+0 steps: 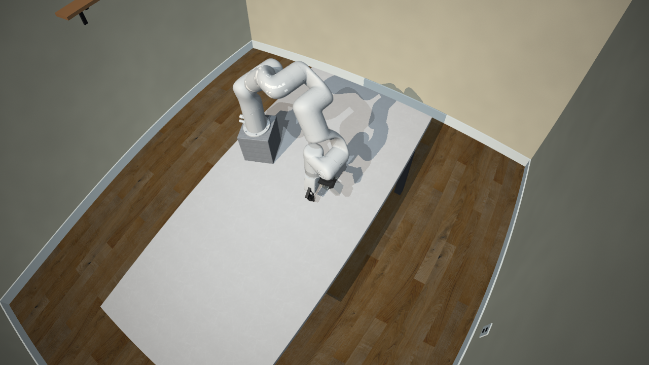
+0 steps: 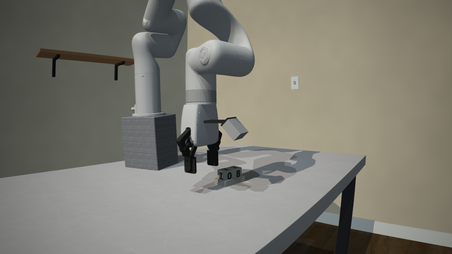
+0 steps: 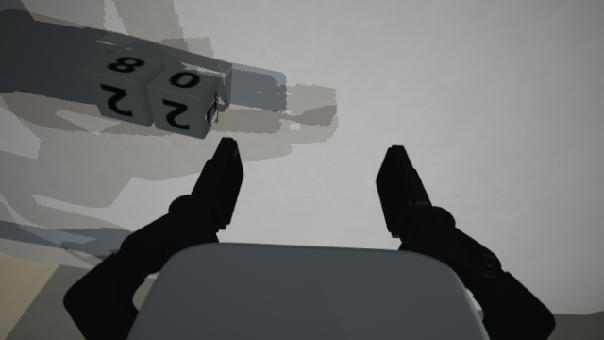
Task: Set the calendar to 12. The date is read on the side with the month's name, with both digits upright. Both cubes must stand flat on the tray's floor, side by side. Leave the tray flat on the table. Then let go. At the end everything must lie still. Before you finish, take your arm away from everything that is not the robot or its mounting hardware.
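My gripper (image 2: 201,168) (image 3: 310,160) is open and empty, above the table to the left of the tray in the exterior view. The pale tray (image 2: 234,181) (image 3: 228,87) lies flat on the table. Two cubes stand in it side by side: in the exterior view the left cube (image 2: 229,175) (image 3: 176,113) shows 0 on the long side and 1 on its end, and the right cube (image 2: 238,173) (image 3: 117,100) shows 8. Both tops show a 2 in the wrist view. No month's name is legible. In the top view the arm hides the cubes.
The white table (image 1: 226,254) (image 2: 126,208) has its long right edge beyond the tray in the exterior view. The grey base block (image 1: 258,148) (image 2: 140,143) carries the arm at the back left. A wooden shelf (image 2: 85,56) hangs on the grey wall.
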{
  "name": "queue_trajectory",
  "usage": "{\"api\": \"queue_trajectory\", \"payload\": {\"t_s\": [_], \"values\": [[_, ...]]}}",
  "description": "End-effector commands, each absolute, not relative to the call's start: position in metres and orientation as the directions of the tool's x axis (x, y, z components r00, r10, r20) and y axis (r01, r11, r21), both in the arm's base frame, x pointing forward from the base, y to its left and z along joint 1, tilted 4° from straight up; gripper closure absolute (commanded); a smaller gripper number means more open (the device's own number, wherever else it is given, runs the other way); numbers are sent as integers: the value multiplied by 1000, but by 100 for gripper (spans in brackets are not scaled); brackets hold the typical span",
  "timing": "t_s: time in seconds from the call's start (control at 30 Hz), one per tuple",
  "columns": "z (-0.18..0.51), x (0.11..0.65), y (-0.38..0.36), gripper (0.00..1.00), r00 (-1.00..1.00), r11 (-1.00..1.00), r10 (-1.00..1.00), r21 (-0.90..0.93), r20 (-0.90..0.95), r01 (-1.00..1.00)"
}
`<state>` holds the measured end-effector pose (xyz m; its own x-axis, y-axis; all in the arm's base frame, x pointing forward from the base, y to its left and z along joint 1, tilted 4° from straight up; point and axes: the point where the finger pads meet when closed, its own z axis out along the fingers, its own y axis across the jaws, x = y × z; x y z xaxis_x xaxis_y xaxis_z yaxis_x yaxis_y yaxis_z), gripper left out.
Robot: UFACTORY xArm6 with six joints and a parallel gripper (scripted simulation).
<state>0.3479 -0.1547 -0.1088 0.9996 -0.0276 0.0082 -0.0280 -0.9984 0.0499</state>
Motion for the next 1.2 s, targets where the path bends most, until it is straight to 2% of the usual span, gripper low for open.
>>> {"api": "queue_trajectory", "payload": {"t_s": [0.0, 0.23, 0.33, 0.57, 0.8, 0.9, 1.17], "values": [[-108, 344, -156, 0, 999, -997, -39, 60, 15, -40], [-108, 339, -156, 0, 969, -967, -248, 55, 27, -249], [-108, 320, -157, 0, 967, -965, -254, 55, 27, -255], [-108, 314, -157, 0, 965, -963, -261, 55, 28, -262], [-108, 307, -157, 0, 886, -885, -462, 47, 39, -464], [-108, 287, -158, 0, 886, -885, -462, 47, 39, -464], [-108, 284, -158, 0, 864, -863, -501, 46, 41, -503]]}}
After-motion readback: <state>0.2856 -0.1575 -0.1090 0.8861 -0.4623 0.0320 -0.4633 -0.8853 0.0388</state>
